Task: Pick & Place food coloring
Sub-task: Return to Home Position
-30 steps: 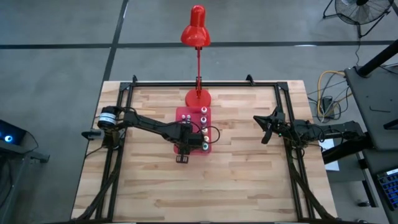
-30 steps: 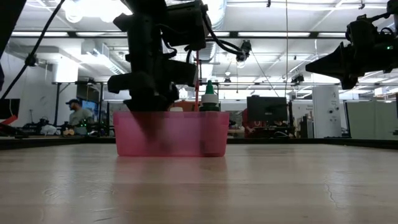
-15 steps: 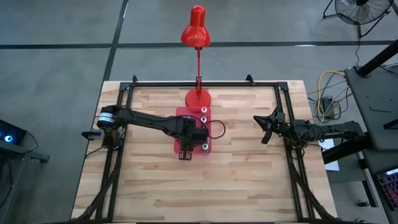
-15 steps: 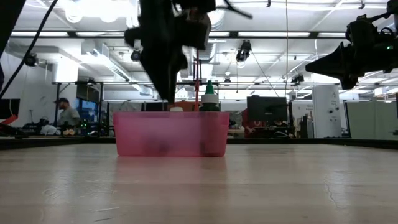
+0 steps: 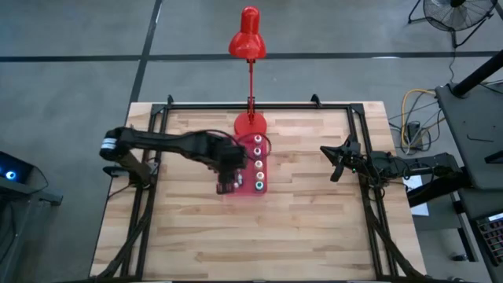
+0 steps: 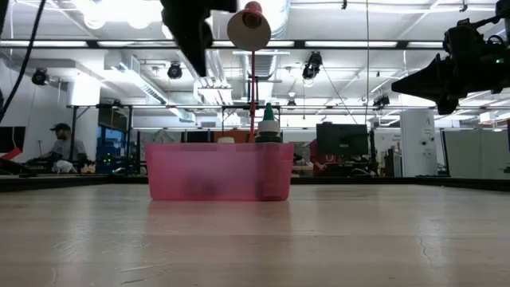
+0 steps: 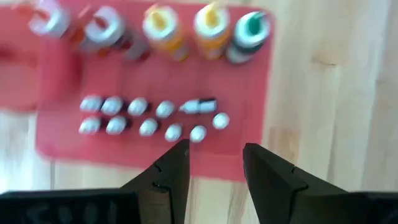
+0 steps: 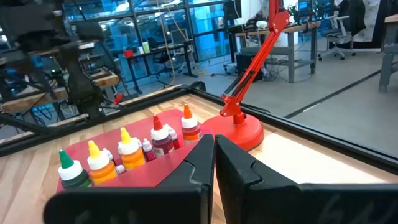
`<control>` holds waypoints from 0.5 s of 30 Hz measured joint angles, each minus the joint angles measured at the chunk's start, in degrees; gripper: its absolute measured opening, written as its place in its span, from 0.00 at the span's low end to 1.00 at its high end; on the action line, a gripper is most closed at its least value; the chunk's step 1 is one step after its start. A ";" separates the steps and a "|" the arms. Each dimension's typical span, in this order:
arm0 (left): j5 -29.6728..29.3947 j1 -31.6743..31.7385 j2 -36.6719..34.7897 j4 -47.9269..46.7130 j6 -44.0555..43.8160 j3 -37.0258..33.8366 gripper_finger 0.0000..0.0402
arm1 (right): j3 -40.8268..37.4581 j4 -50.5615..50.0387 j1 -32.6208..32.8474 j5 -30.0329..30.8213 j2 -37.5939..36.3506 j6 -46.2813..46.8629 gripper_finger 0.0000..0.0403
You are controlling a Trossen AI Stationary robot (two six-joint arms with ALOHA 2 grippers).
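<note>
The food coloring stands in a flat red tray (image 5: 234, 144) at the table's middle. Five bigger bottles (image 7: 165, 28) with orange, red, yellow, yellow and green caps form one row. Several small white-capped bottles (image 7: 149, 115) form two rows beside them, and one of these (image 7: 199, 106) lies on its side. My left gripper (image 7: 214, 149) hangs open above the tray's near edge (image 5: 228, 187) with nothing between its fingers. It points steeply down, well above the bottles (image 6: 199, 60). My right gripper (image 5: 334, 161) waits shut at the table's right side, pointing level toward the tray (image 8: 214, 155).
A red desk lamp stands with its base (image 5: 250, 123) just beyond the tray's far edge, and its head (image 6: 249, 28) hangs high above the base. Bare wood lies around the tray, and a black frame (image 5: 259, 104) runs along the table's edges.
My left gripper has risen from down among the bottles in the tray to well above it, staying over the tray's near part. Its finger gap shows no change. The bottles and the tray have stayed where they were.
</note>
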 joint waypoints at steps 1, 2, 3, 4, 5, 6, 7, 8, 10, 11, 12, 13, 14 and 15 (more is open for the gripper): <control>-0.05 0.54 -1.40 0.09 -1.39 -1.46 0.30 | -0.01 0.01 0.01 0.00 0.00 0.00 0.02; -0.07 0.99 -3.06 0.27 -2.95 -3.34 0.30 | -0.01 0.01 0.00 0.00 0.00 0.00 0.02; -0.14 1.39 -4.52 0.57 -4.67 -5.22 0.30 | -0.02 0.01 0.00 0.01 0.04 0.00 0.02; -0.35 1.72 -6.21 1.15 -6.17 -7.24 0.30 | -0.02 0.00 0.00 0.01 0.01 0.00 0.02; -0.34 1.89 -8.11 2.11 -7.46 -9.52 0.30 | -0.01 0.01 0.00 -0.02 0.00 0.00 0.02; -0.20 2.03 -10.11 3.00 -8.78 -11.89 0.30 | -0.02 0.02 0.00 0.00 0.00 0.00 0.02; -0.11 2.17 -12.30 4.00 -9.85 -14.39 0.30 | -0.02 0.02 0.00 0.02 0.00 0.02 0.02; -0.02 2.25 -14.46 5.07 -10.83 -16.90 0.30 | -0.01 0.02 0.00 -0.01 0.00 0.00 0.02; -0.03 2.34 -19.32 9.05 -13.01 -22.89 0.30 | 0.00 0.02 0.00 0.02 0.04 0.02 0.02; -0.03 2.34 -21.70 11.16 -14.01 -25.89 0.30 | -0.01 0.00 0.00 0.00 0.03 0.00 0.02; -0.05 2.36 -24.09 13.36 -15.04 -28.99 0.30 | -0.02 0.02 0.00 0.00 0.02 0.00 0.02; -0.03 2.36 -26.19 15.38 -15.73 -31.84 0.30 | -0.01 0.01 0.00 0.01 0.02 0.01 0.02; -0.01 2.36 -28.28 17.51 -16.05 -34.67 0.30 | -0.02 0.00 0.00 0.00 0.02 0.00 0.02; -0.02 2.43 -30.27 19.11 -16.09 -37.37 0.30 | 0.00 0.01 0.00 0.00 0.02 0.00 0.02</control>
